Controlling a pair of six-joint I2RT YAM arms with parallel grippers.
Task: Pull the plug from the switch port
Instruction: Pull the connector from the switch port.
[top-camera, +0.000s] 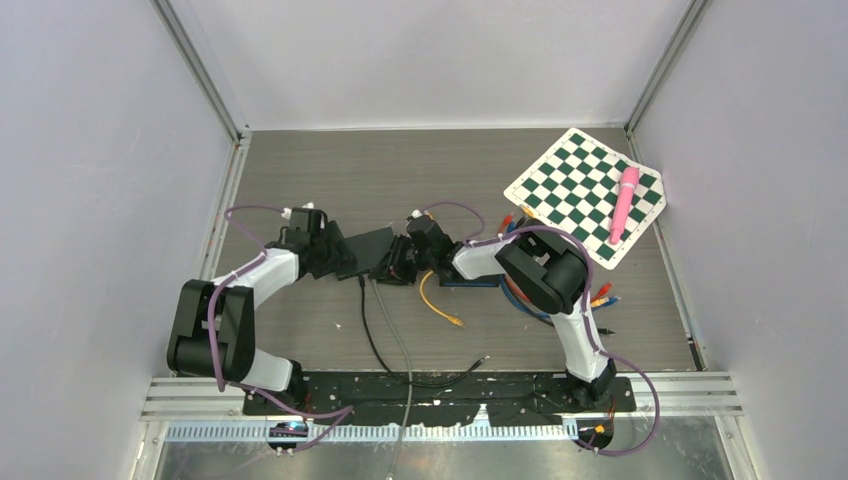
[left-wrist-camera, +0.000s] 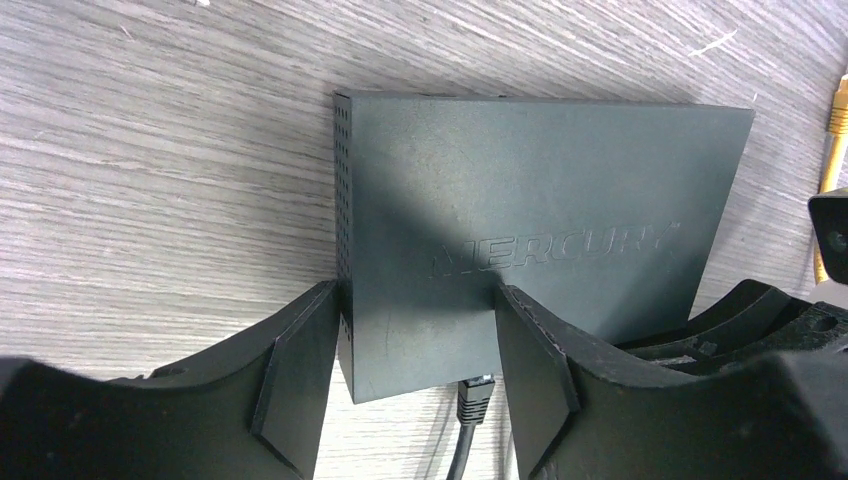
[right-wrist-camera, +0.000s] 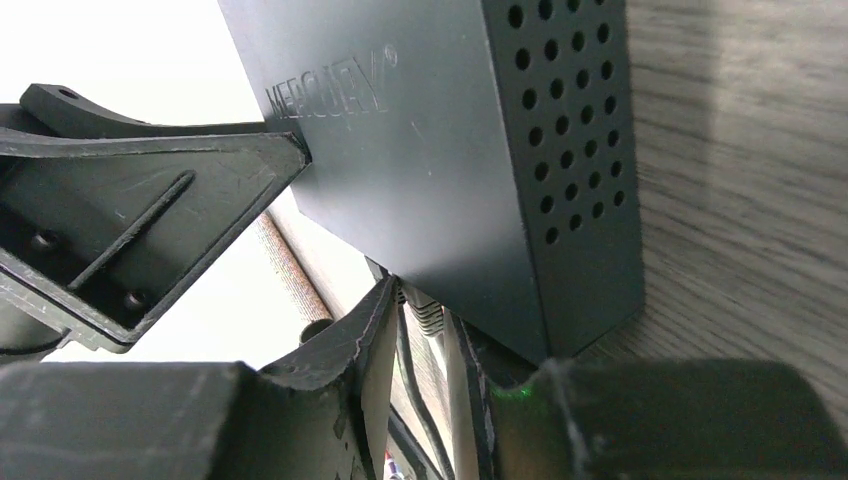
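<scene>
- The left arm (top-camera: 262, 272) and right arm (top-camera: 575, 335) wore white shells on their links, with bulky black housings at the joints.
- A purple cable (top-camera: 655, 408) looped loosely along each arm, pinned by pale ties.
- Both bases were bolted to a black mounting plate (top-camera: 440, 395).
- The jaws were matte black, angular and wedge-shaped, lightly scuffed; one showed a ribbed hollow with small screw holes.

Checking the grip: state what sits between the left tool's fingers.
Left wrist view: a corner of the switch and the black plug sit between the fingers.
</scene>
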